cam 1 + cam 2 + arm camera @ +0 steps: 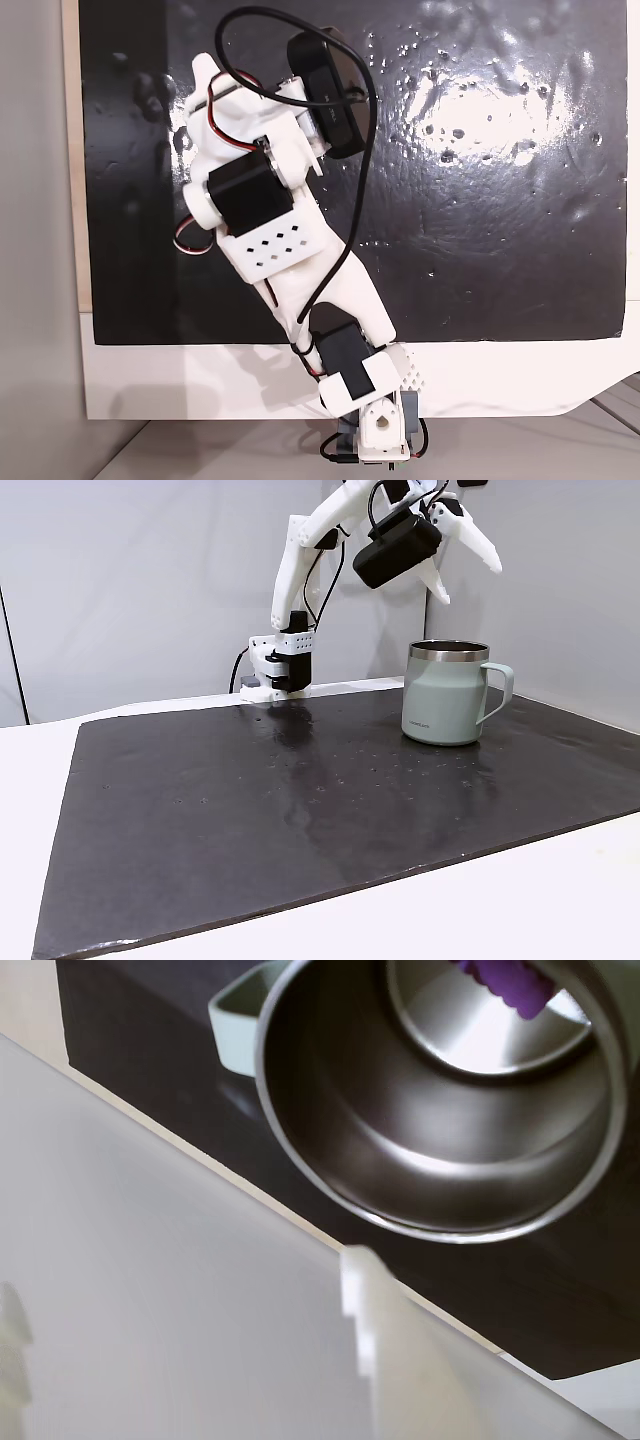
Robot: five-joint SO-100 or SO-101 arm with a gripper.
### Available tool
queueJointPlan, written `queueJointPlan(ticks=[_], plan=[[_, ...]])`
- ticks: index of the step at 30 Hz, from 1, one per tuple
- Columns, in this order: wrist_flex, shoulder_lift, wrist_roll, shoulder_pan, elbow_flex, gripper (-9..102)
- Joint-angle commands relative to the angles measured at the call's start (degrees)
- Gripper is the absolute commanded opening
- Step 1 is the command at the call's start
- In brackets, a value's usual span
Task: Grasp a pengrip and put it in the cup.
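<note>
The gripper [462, 565] hangs part open and empty above the cup [445, 695], the pengrip [510, 982] lying inside; dropping lower could clip the rim.

top-down on arm [290, 250] | low front | wrist cam close into cup [440, 1160]

Looking straight down into the cup [440, 1150], shiny steel inside, pale handle at upper left, purple ribbed pengrip [508, 982] lying on its bottom near the top edge, dark mat [130, 1040] beneath, blurred white gripper finger [375, 1330] in the foreground
</note>
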Motion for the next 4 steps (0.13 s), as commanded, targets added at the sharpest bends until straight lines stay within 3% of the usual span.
queueJointPlan(ticks=[1, 4], plan=[[0.4, 4.2, -1.0, 0.4, -0.1, 32], [0.4, 4.5, -1.1, 0.4, 0.1, 32]])
